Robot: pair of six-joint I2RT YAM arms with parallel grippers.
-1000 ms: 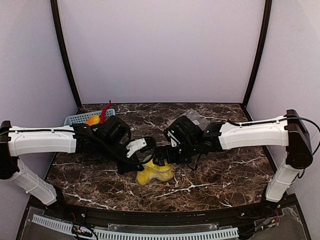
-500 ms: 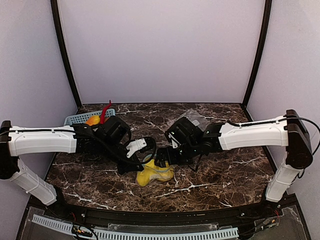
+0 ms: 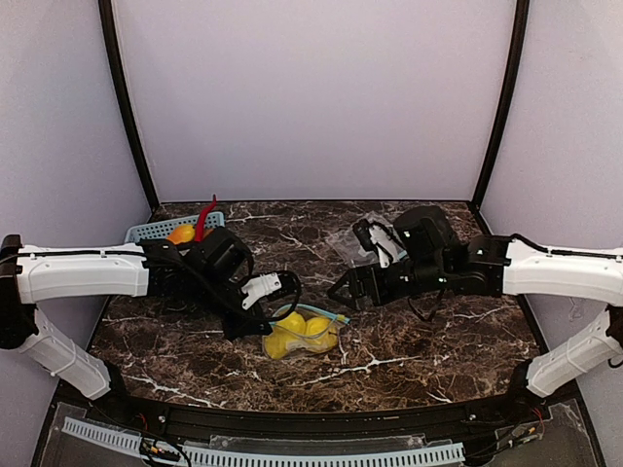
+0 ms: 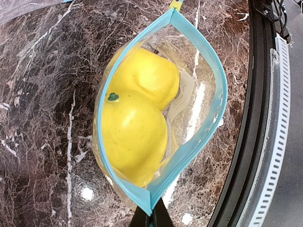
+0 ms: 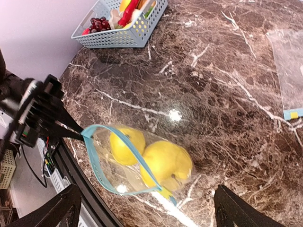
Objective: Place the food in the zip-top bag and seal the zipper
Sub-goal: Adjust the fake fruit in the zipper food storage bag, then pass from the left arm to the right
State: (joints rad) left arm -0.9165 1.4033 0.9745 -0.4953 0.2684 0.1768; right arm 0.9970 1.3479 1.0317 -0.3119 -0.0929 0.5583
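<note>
- The zip-top bag (image 3: pixel 304 333) lies on the dark marbled table (image 3: pixel 438 341), near its front edge and about midway between the two arms
- Both lemons (image 4: pixel 147 75) (image 4: pixel 132 135) are inside the bag, side by side and touching each other
- The zipper (image 4: pixel 220 94) is not sealed: the teal strip curves out into an open loop, and the mouth gapes upward
- The left end effector (image 4: pixel 151 218) has its fingers pressed together on the corner of the bag, where the two sides of the teal strip meet
- The right end effector (image 3: pixel 343 290) is spread wide and holds nothing; it hangs above the table, just to the right of and beyond the bag, apart from it
- A light blue basket (image 5: pixel 128 33) sits at the far left of the table, with a red chili (image 3: pixel 205 216) and dark grapes (image 5: pixel 97 22) in it
- A second clear bag (image 5: pixel 289 71) lies flat on the far side of the table, well apart from the filled one
</note>
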